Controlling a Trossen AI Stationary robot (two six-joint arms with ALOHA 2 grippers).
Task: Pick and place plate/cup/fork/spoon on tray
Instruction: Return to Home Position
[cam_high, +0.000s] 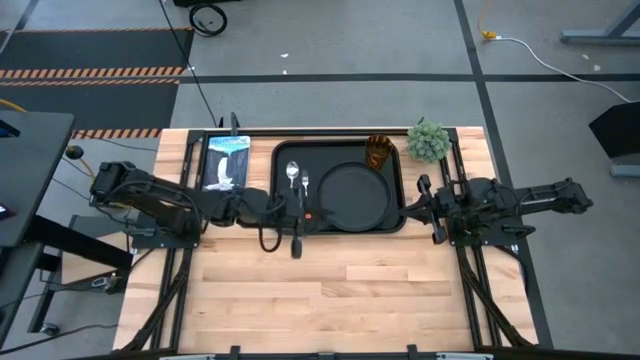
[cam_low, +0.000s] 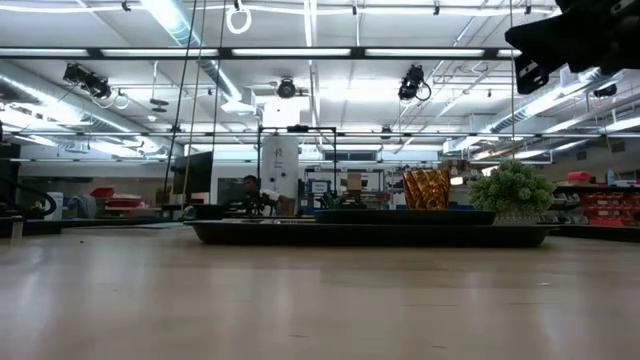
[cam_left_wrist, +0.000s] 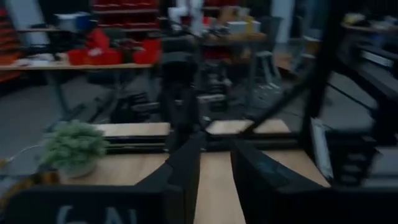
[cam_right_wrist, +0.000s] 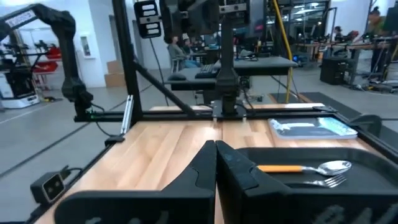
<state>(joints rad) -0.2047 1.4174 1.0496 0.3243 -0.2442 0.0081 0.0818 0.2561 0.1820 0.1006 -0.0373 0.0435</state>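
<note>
Bare wooden table (cam_high: 330, 290) in the near half, nothing of the task on it. The right arm sits drawn in just off the tray's right end; the left extends over the tray's left part, still moving rather than parked. Left gripper (cam_high: 297, 238) hangs at the tray's near-left corner, close to the cutlery; its wrist view shows the two fingers (cam_left_wrist: 186, 165) with a clear gap, so jaws apart, holding nothing. Right gripper (cam_high: 424, 200) waits just beside the tray's right edge; its wrist view shows fingers pressed together, empty. Tray (cam_high: 285, 215) lies across the far half of the table. On it, the plate (cam_high: 354, 193) sits flat in the right part; spoon (cam_high: 292, 176) and fork (cam_high: 305, 186) lie side by side in the left part, handles toward the near edge, a tidy setting beside the plate. Cup (cam_high: 379, 152) stands upright in the far right corner, clear of the plate. Judged from this, all four pieces are placed. Beyond the tray: a potted plant (cam_high: 427, 141) at the far right, a booklet (cam_high: 226, 161) at the far left.
</note>
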